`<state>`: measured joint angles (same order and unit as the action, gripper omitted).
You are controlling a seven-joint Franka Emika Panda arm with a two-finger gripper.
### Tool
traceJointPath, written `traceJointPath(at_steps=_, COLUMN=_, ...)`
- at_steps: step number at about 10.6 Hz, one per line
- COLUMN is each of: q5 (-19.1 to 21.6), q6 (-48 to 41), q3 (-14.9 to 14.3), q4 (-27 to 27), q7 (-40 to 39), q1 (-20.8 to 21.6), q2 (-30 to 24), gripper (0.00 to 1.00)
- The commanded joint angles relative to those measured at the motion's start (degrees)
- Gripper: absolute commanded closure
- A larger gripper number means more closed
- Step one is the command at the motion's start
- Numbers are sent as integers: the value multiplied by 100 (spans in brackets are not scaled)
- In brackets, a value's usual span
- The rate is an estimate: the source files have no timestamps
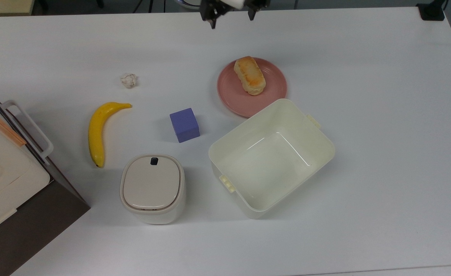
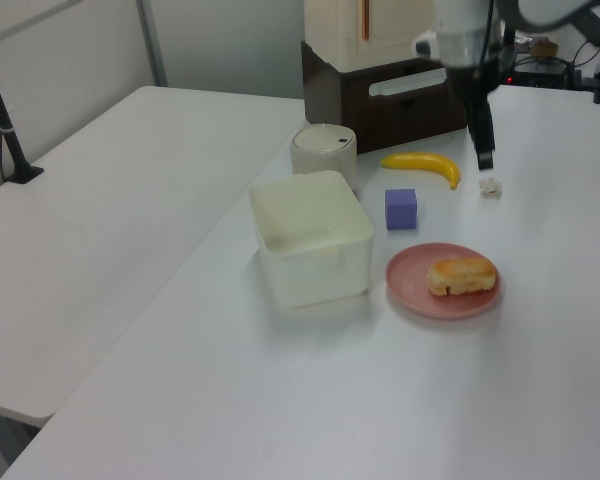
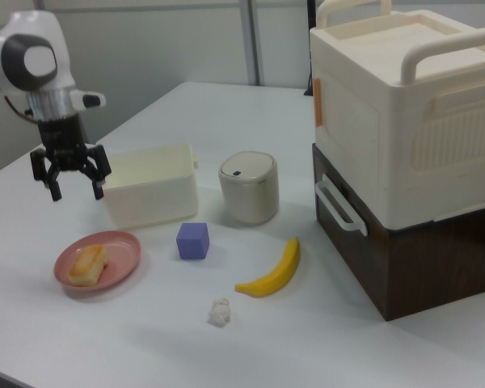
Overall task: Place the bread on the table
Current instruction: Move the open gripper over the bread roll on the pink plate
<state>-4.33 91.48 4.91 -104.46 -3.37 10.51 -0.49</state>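
In the top view, nearest you stand the lidded bin (image 1: pixel 152 188) at 7 o'clock and the open tub (image 1: pixel 271 157) at 5 o'clock on the white bench (image 1: pixel 382 134). Past them you see the banana (image 1: pixel 97 130) at 9 o'clock and the purple cube (image 1: pixel 184 124). Farther, at 1 o'clock, the bread (image 1: pixel 250 75) lies on the pink plate (image 1: pixel 273 92), which stands just clear of the tub. At 12 o'clock, your hand (image 1: pixel 231 17) hangs above the bench, fingers spread apart, gripping nothing.
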Motion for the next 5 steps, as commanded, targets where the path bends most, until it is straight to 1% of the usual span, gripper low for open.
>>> traceJointPath(at_steps=1, q5=-226, q6=605, q3=-60, q4=-425, q7=-172, q1=196, q2=198, gripper=0)
traceJointPath(at_steps=3, q5=-410, q6=1229, q3=-60, q4=-872, q7=-330, q1=231, q2=181, gripper=0)
traceJointPath(at_steps=5, q5=-769, q6=1608, q3=-60, q4=-1277, q7=-339, q1=415, q2=198, gripper=0)
